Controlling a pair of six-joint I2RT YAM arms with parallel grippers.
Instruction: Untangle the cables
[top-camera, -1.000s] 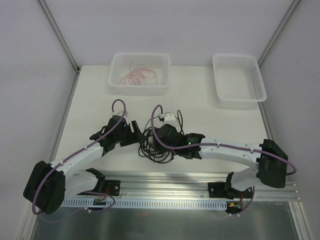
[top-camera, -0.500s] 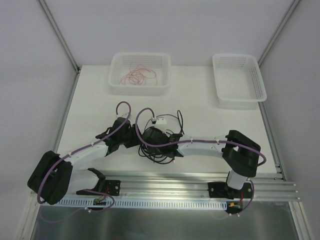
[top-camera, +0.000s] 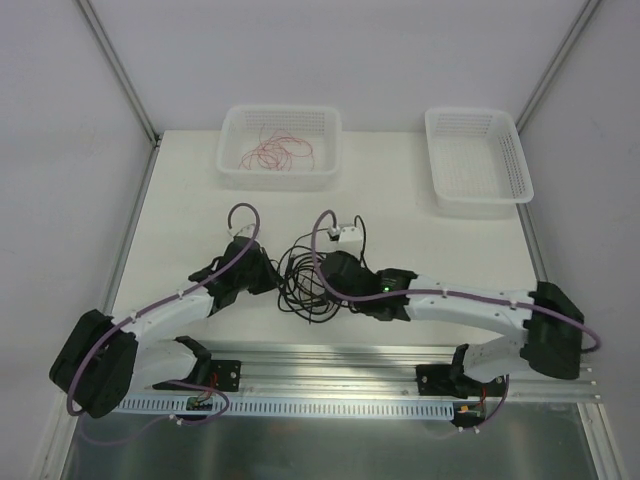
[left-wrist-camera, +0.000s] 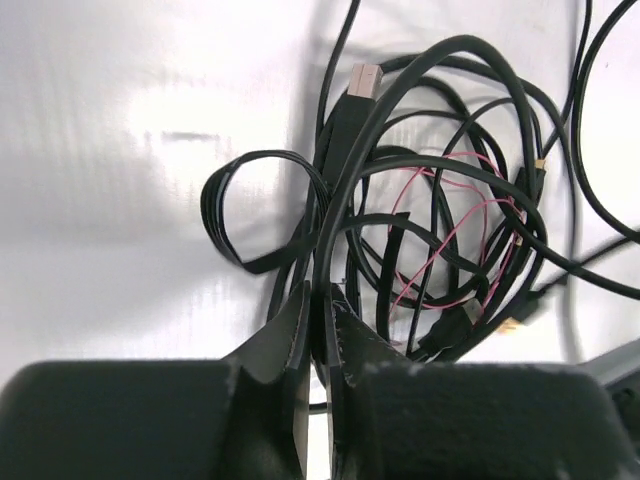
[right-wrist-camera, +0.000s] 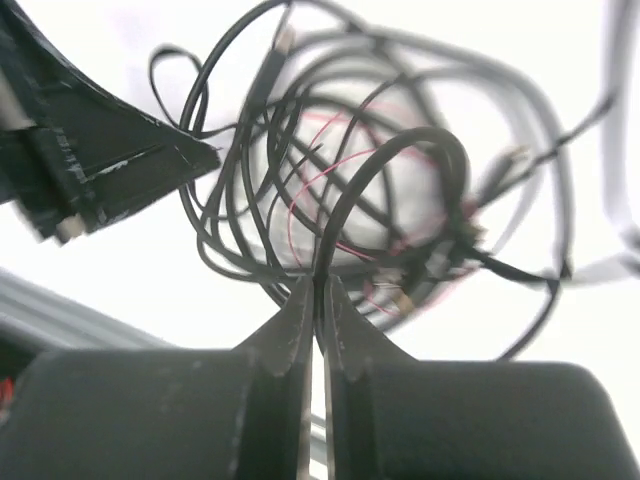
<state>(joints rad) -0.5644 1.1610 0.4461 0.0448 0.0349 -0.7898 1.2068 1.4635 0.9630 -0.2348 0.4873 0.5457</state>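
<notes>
My left gripper (left-wrist-camera: 318, 300) was clamped on one strand of the thin black plugged cables (top-camera: 300, 290), my right gripper (right-wrist-camera: 318, 290) on another loop. They lay knotted mid-table between my wrists, fine red-pink wire (left-wrist-camera: 440, 235) threaded through. One red-pink coil (top-camera: 275, 153) sat in the white mesh basket (top-camera: 275, 181); I judged most untangling undone.
</notes>
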